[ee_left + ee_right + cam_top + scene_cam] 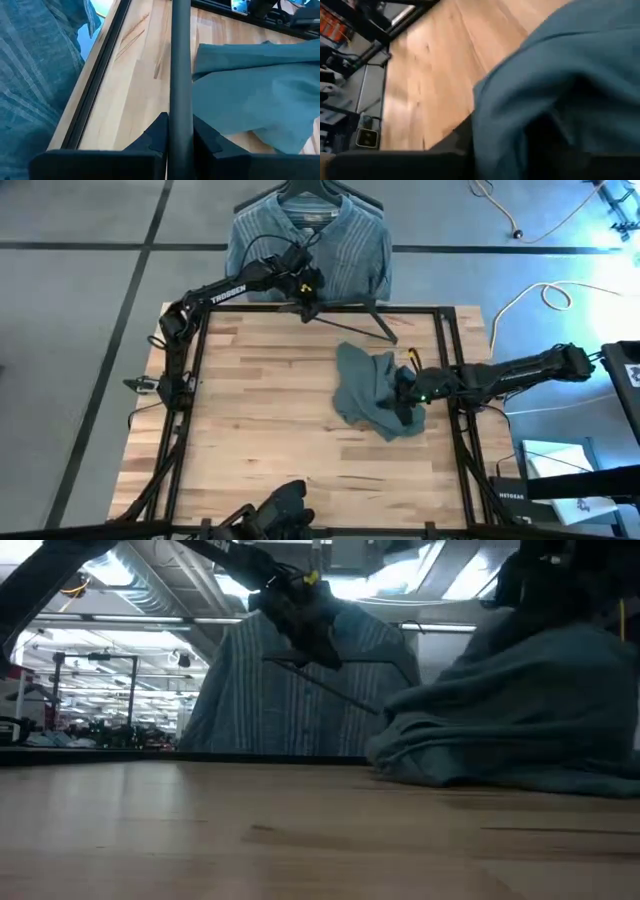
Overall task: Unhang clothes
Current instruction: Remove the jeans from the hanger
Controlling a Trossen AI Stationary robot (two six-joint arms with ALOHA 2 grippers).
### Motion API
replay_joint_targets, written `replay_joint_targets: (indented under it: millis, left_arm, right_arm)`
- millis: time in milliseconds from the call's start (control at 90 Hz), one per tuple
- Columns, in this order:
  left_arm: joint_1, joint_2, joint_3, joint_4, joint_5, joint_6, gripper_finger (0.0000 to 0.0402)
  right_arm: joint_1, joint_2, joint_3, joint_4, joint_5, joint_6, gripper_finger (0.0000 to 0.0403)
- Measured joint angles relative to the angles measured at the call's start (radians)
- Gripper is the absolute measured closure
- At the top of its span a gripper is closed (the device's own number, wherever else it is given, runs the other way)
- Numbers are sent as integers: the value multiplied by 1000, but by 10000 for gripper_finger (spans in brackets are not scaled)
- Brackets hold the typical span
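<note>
A blue-grey striped shirt (310,240) hangs from a hanger beyond the table's far edge; the low view shows this shirt (250,690) too. My left gripper (305,295) is at the far edge in front of it, shut on a thin dark empty hanger (350,315). A plain grey T-shirt (375,385) lies crumpled on the table's right half. My right gripper (405,395) is in the heap's right side, shut on the cloth; in the right wrist view the T-shirt (560,85) covers the fingers. My left gripper pinches one straight bar of the hanger (180,100) between its two fingers (155,137), which lie across the bar. The hanger (320,680) is lifted clear of the table and slants down toward the T-shirt heap. My right gripper holds the T-shirt at the heap's right side (395,400), coming level from the table's right. The cloth itself hides the place of contact. The cloth (540,690) rises toward the gripper, and its lower folds rest on the table.
Black frame rails (447,360) run along the table's edges. Bare wood (260,410) spreads over the left half and the near side. A dark device (280,510) sits at the near edge. Cables and white boxes (560,470) lie off the table's right side.
</note>
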Motion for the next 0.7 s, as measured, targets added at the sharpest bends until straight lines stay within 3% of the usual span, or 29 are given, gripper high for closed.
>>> replay_joint_targets:
  millis: [156,311,478,700]
  left_arm:
    - [-2,0,0,-5,16,-5,364]
    - [-8,0,0,-44,60,-48,361]
    - [-18,0,0,-149,30,-103,344]
    - [-62,3,0,-297,19,-145,273]
  right_arm:
    - [4,1,0,38,35,-12,190]
    - [4,1,0,33,47,-23,142]
    - [4,1,0,38,40,-23,128]
    - [4,1,19,38,38,-30,136]
